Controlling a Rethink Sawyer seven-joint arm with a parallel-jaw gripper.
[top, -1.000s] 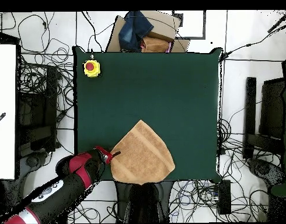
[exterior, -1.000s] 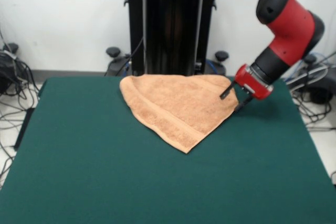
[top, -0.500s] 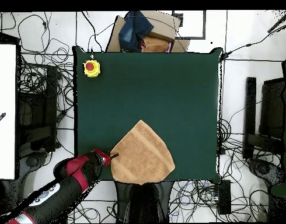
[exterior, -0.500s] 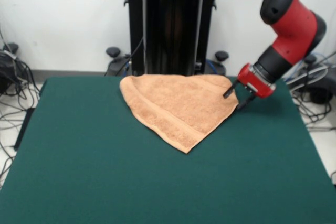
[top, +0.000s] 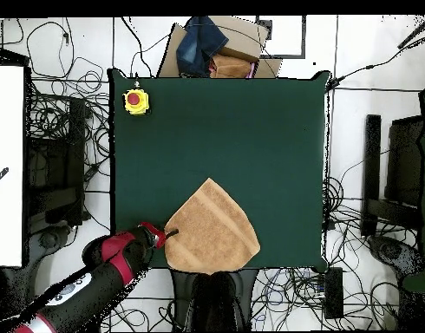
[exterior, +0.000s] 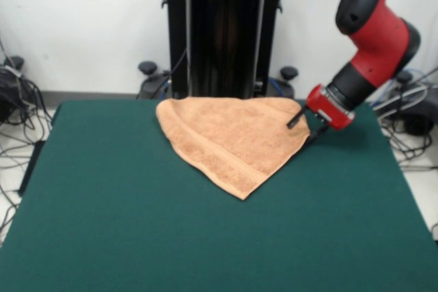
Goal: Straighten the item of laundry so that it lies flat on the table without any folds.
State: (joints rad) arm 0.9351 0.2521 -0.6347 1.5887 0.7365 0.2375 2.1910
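Lying folded on the table [exterior: 123,223], the towel [exterior: 233,138] is showing a soft, looped terry surface in a light orange-tan, with a woven band stripe running close to one lower edge. Its outline is not a rectangle — it is forming a rough triangle or heart shape, with a straighter edge along the far side of the table and a blunt point aimed toward the middle of the table in the front view. It is sitting at the far side of the table, a little right of centre in that view; seen from overhead, the towel [top: 212,228] is resting close to the bottom edge of the table [top: 251,121], its point directed upward.

The table top is looking like dark green felt, matte and even, and it is spreading far wider than the cloth.

The gripper [exterior: 306,125] is hanging at the towel's right corner in the front view, its two thin black fingers standing apart — one over the cloth's edge, the other just outside it over the green. It is holding nothing. Behind it the arm is showing glossy red shells and black joints.

A yellow box with a red button [top: 135,101] is sitting near one far corner of the table in the overhead view.
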